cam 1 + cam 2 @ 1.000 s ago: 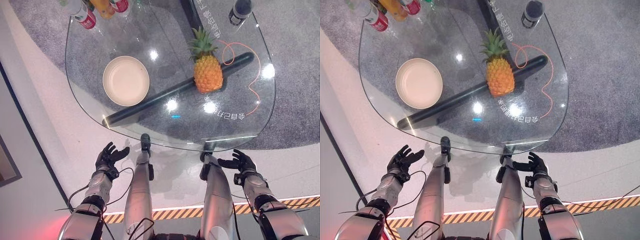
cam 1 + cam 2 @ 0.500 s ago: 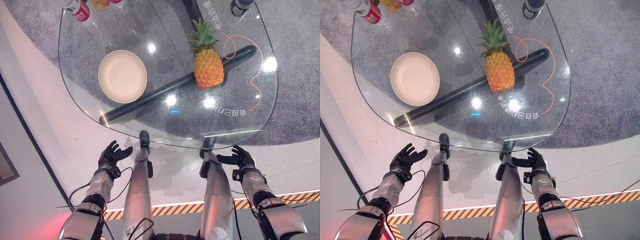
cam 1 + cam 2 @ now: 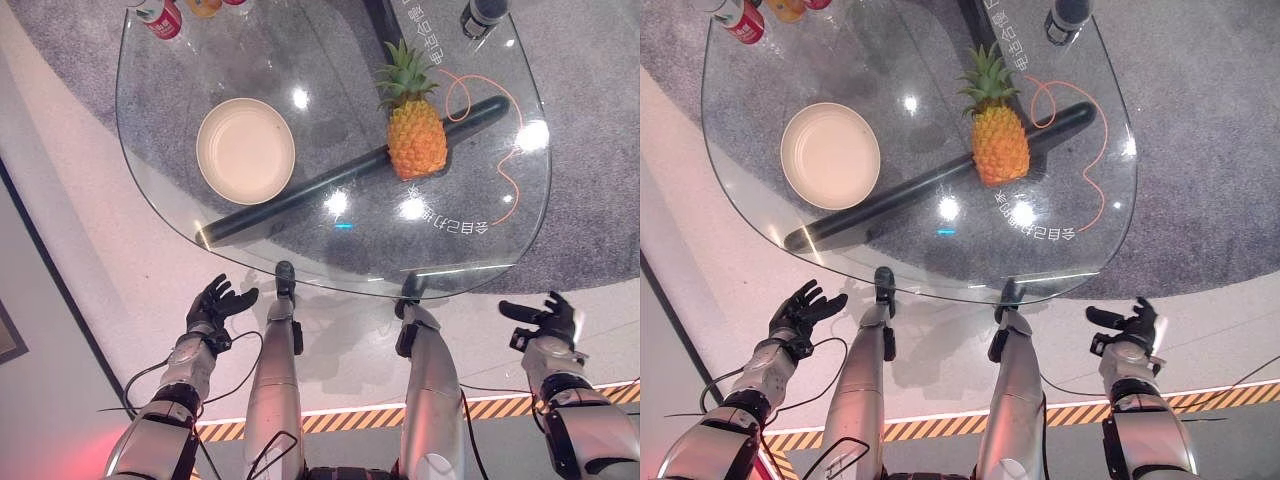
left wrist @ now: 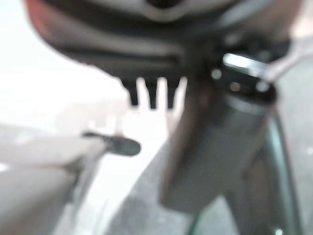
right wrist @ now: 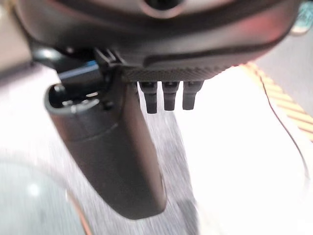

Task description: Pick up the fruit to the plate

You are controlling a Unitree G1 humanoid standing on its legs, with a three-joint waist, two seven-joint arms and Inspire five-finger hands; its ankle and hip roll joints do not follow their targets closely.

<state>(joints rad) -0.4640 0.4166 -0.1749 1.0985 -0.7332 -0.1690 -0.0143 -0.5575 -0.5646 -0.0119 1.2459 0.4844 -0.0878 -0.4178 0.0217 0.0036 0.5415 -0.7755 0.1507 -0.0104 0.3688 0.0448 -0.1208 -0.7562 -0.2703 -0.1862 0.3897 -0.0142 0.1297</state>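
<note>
Glass table (image 3: 250,255) bears one pineapple (image 3: 416,145) (lying on its side), one plate (image 3: 245,150).

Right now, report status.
Left hand and right hand open, below table edge. Pineapple lying on its side on glass table, plate empty. Path clear.
</note>
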